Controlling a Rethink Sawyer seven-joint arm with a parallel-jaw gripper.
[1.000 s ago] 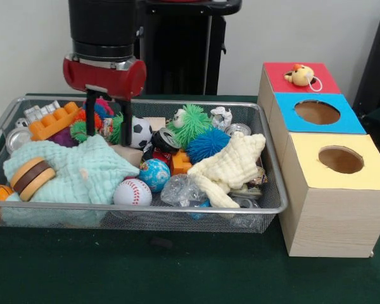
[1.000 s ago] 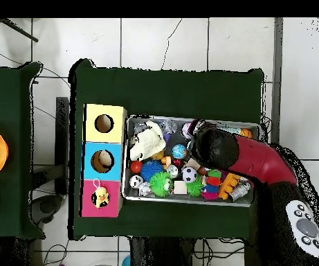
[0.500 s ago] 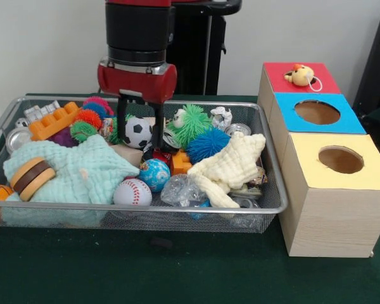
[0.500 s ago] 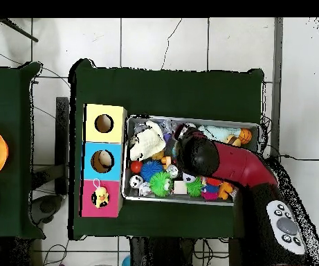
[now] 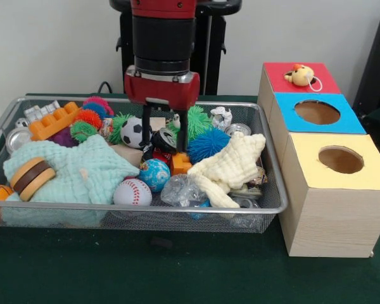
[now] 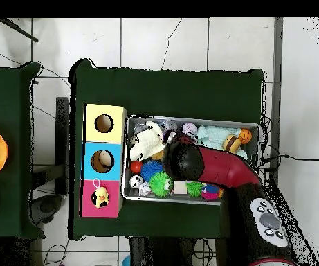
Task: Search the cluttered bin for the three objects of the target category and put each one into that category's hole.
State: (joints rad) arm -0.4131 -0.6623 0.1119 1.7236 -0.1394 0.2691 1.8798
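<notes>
While the red and black arm's gripper [image 5: 164,132] hovers above the silver wire-mesh bin [image 5: 275,190], its two dark fingers stand spread and empty. Directly under them, front view: small black and red toy [image 5: 159,144], touching the black-and-white soccer ball [image 5: 135,131] on the picture's left. Blue spiky ball [image 5: 208,145] lies just right of the right finger. Which category is wanted cannot be told. Judgement: a short straight descent would straddle the black toy; the coloured-top boxes [image 5: 316,113] stand well apart, rightward.

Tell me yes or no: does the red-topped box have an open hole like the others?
No, the red-topped box shows only a small duck toy on top.
</notes>
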